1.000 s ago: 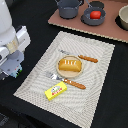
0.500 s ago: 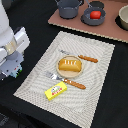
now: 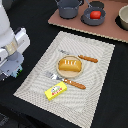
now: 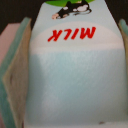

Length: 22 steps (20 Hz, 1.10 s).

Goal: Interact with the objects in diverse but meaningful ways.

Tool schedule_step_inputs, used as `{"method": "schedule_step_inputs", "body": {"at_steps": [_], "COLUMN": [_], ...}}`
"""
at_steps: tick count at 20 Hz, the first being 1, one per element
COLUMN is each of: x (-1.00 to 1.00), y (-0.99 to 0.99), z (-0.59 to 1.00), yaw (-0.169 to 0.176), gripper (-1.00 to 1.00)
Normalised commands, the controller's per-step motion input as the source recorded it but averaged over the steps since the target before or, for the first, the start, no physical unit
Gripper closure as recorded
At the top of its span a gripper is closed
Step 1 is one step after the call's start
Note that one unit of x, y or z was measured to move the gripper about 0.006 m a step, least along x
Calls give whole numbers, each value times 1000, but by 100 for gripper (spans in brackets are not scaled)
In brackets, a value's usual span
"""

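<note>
Where wrist cam looks, milk carton point(image 4: 75, 85) fills view, gripper point(image 3: 14, 70) jaws mostly hidden

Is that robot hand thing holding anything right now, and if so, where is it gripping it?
Yes: a pale milk carton. The pincer has a pad against each of two opposite side walls, near the end printed "MILK".

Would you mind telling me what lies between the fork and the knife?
The exterior view shows the bread loaf on its round plate between fork and knife.
</note>
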Motion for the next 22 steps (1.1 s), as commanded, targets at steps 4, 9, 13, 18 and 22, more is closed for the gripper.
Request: {"method": "schedule_step_inputs", "body": {"at_steps": [4, 9, 13, 18, 22], "x": [238, 810, 1000, 997, 934], "y": [145, 463, 599, 547, 536], "z": [730, 1000, 1000, 808, 499], "yaw": [0, 0, 0, 0, 0], "gripper": [100, 100, 100, 100, 100]}}
